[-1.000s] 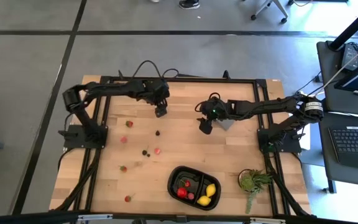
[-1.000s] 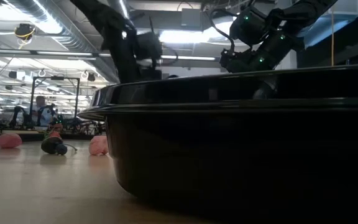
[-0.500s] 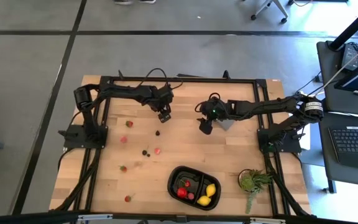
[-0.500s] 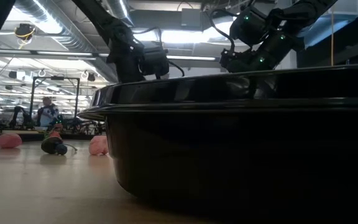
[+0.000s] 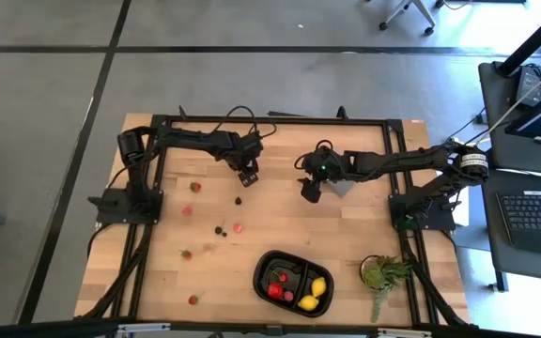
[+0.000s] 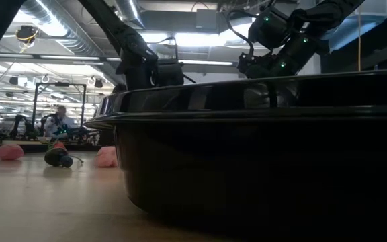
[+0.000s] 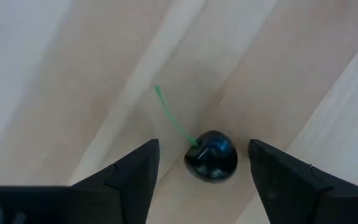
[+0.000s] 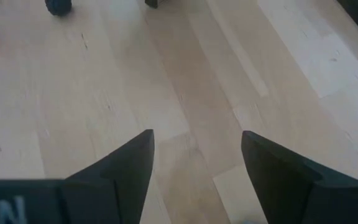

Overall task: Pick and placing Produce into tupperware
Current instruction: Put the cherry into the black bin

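A dark cherry (image 7: 211, 157) with a green stem lies on the wooden table, between the two fingers of my left gripper (image 7: 202, 144). That gripper (image 5: 246, 176) is open, points steeply down and touches nothing. My right gripper (image 5: 310, 192) hangs open over bare wood (image 8: 196, 134) near the table's middle. The black tupperware (image 5: 294, 282) sits at the near edge and holds yellow lemons (image 5: 318, 287) and a red piece (image 5: 275, 291). Loose produce lies on the left half: red and pink pieces (image 5: 187, 210) and dark berries (image 5: 220, 229).
A grey block (image 5: 343, 187) sits just beside my right gripper. A green potted plant (image 5: 383, 274) stands at the near right. In the low view the tupperware's black wall (image 6: 261, 161) fills the foreground; pink pieces (image 6: 106, 156) and a dark berry (image 6: 58, 157) lie beyond.
My left gripper has sunk toward the table over the dark cherry, shifting slightly toward the near edge and rolling a little about its own axis. My right arm has kept still.
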Tool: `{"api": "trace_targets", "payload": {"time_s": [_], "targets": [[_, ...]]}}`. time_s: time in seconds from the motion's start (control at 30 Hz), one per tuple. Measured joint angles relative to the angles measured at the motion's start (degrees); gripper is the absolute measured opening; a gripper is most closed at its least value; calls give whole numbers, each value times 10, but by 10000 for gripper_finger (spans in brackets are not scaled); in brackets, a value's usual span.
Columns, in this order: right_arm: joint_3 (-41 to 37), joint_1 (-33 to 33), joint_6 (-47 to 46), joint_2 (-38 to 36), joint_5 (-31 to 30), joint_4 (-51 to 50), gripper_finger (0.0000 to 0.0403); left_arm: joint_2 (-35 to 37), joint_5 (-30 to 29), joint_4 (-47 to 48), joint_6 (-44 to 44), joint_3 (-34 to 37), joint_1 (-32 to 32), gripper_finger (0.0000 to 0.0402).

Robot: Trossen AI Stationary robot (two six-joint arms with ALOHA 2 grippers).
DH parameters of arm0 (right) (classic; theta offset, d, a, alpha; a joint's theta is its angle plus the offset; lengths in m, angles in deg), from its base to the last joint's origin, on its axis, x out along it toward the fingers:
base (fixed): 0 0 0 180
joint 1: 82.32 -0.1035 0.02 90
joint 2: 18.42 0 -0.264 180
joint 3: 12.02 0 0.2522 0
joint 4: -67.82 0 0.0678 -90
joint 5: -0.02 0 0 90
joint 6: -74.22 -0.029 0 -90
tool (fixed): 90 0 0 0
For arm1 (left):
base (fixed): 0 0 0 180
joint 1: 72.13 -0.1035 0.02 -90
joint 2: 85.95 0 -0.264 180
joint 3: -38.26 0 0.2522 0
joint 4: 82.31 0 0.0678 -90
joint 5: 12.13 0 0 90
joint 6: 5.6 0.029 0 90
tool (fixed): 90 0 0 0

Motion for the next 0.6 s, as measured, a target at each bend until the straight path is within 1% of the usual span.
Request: {"api": "trace_targets", "payload": {"time_s": [0.23, 0.33, 0.53, 0.6], "targets": [[0, 0, 0, 0, 0, 0, 243, -4, 5, -3, 2, 0, 0, 199], [0, 0, -1, 0, 0, 0, 243, -4, 7, -4, 14, 0, 1, 173], [0, 0, -3, 0, 0, -1, 243, -4, 8, -1, 30, -1, 3, 106], [0, 0, -3, 0, 0, -1, 243, -1, 23, 5, 35, -1, 3, 103]]}}
